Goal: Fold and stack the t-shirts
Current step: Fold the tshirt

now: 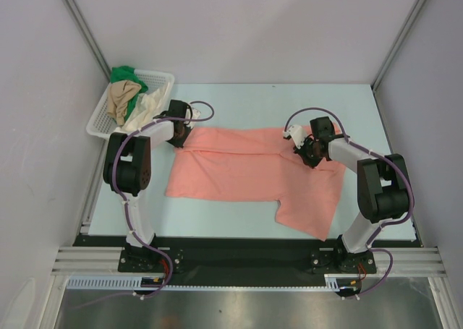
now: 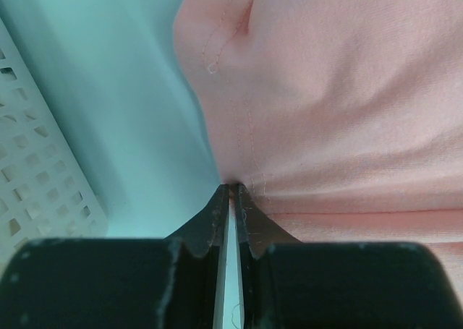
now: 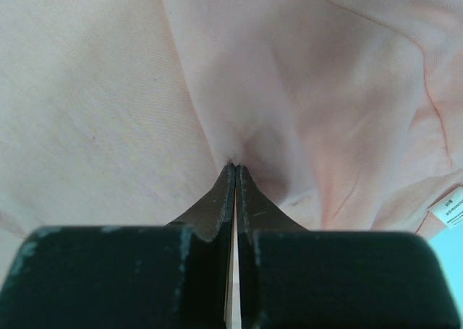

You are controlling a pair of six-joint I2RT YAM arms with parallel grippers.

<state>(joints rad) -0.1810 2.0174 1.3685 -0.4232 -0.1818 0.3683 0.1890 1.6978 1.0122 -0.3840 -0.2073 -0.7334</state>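
basket (image 2: 40,173) cut off, label (image 3: 450,207) print likely illegible

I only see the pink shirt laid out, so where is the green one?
In the overhead view, the green t-shirt lies at the far end of the white basket at the far-left corner of the table, just behind the tan t-shirt.
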